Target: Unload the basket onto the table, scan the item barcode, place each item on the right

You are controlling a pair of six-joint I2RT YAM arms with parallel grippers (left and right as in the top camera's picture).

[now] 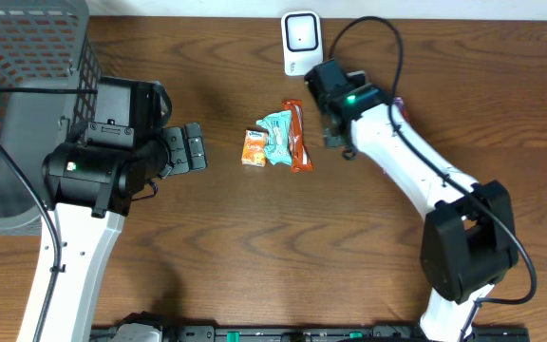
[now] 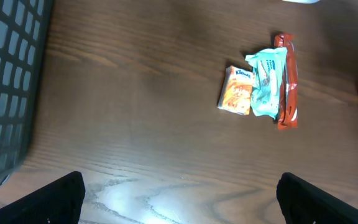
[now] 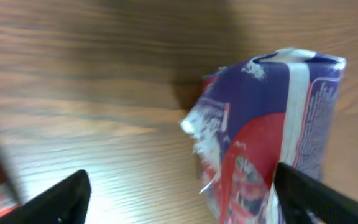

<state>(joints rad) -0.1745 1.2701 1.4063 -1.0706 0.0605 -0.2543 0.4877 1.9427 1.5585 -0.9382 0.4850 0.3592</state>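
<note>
A blue, red and white packet point(image 3: 272, 137) fills the right half of the right wrist view, lying on the wood table. My right gripper point(image 3: 182, 199) is open, and the packet's lower edge reaches the inner side of its right finger point(image 3: 316, 193). From overhead this gripper point(image 1: 338, 133) hangs just below the white barcode scanner point(image 1: 300, 40), and the arm hides most of the packet. My left gripper point(image 1: 193, 149) is open and holds nothing. It hovers left of a small cluster: an orange tissue pack point(image 1: 254, 148), a teal packet point(image 1: 277, 138) and a red bar point(image 1: 297, 136).
A dark mesh basket point(image 1: 27, 85) stands at the far left, partly under the left arm. In the left wrist view, the tissue pack point(image 2: 236, 91), teal packet point(image 2: 267, 84) and red bar point(image 2: 287, 81) lie ahead on the wood, with the basket wall point(image 2: 5, 87) at left.
</note>
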